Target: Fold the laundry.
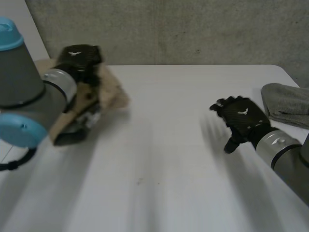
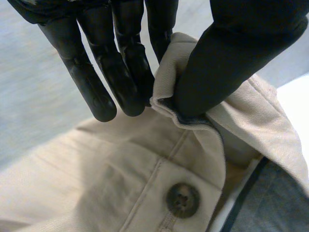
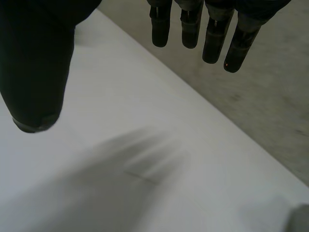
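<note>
Head view: high at the near edge, looking down over the tabletop (image 1: 164, 145) toward the wall (image 1: 169, 29). Left wrist view: close along the left hand (image 2: 96, 82) onto beige cloth (image 2: 96, 183). Right wrist view: along the right hand (image 3: 34, 63), over the same tabletop.

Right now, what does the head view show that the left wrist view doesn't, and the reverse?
Head view's extras: the right hand, open above the white table, and a grey cloth at the table's edge beside it. Left wrist view's extras: a dark button on the garment, and the garment's edge pinched between fingers and thumb. Shared: the left hand and the beige trousers it holds.
</note>
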{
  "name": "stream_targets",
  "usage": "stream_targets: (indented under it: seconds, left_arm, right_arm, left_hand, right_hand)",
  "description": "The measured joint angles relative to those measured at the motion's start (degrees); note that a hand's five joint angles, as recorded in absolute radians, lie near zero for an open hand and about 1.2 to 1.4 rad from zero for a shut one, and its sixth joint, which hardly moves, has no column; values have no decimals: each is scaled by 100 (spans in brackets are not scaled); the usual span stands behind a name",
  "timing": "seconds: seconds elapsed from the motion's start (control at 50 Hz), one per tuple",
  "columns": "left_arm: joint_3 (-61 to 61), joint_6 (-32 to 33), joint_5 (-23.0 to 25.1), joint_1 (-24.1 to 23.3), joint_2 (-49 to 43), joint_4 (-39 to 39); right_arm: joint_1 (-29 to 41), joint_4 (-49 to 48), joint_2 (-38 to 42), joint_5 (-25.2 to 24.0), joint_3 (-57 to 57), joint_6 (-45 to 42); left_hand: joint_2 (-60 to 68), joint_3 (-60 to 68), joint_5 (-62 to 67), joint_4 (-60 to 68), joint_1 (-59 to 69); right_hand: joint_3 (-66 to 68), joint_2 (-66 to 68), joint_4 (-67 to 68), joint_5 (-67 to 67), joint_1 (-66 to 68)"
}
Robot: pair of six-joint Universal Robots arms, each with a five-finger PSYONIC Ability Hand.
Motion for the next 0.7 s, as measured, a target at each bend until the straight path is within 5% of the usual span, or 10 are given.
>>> stream_targets:
  seconds: [0.1, 0.16, 0.2, 0.26, 0.58, 0.7]
  left_arm:
    - [-600, -733, 240, -1089, 318, 21]
    - [-642, -766, 253, -1200, 302, 22]
    - [-836, -804, 327, -2019, 1, 5]
    - [-842, -574, 309, -2247, -182, -28]
    - [-1114, 345, 117, -522, 305, -24]
    - [-1098, 598, 337, -233, 43, 58]
  right_arm:
    - [-227, -91, 0, 233, -86, 8]
    - [-240, -94, 1, 245, -90, 9]
    - [-315, -108, 11, 299, -100, 8]
    - [-321, -98, 13, 292, -95, 4]
    - [93, 797, -145, 247, -78, -21]
    - [442, 1131, -152, 238, 75, 73]
  left_hand:
    - [0, 0, 0, 0, 0]
    - [0, 0, 0, 0, 0]
    - [-5249, -5185, -5019, -5282, -5131]
    - [-5669, -5613, -5299, -5694, -5248]
    - [-5675, -5614, -5299, -5694, -5248]
    - [-5675, -5614, -5299, -5694, -5248]
  right_hand:
    - [0, 0, 0, 0, 0]
    - [0, 0, 0, 0, 0]
    - [0, 0, 0, 0, 0]
    - [0, 0, 0, 0, 0]
    - [0, 0, 0, 0, 0]
    - [0, 0, 0, 0, 0]
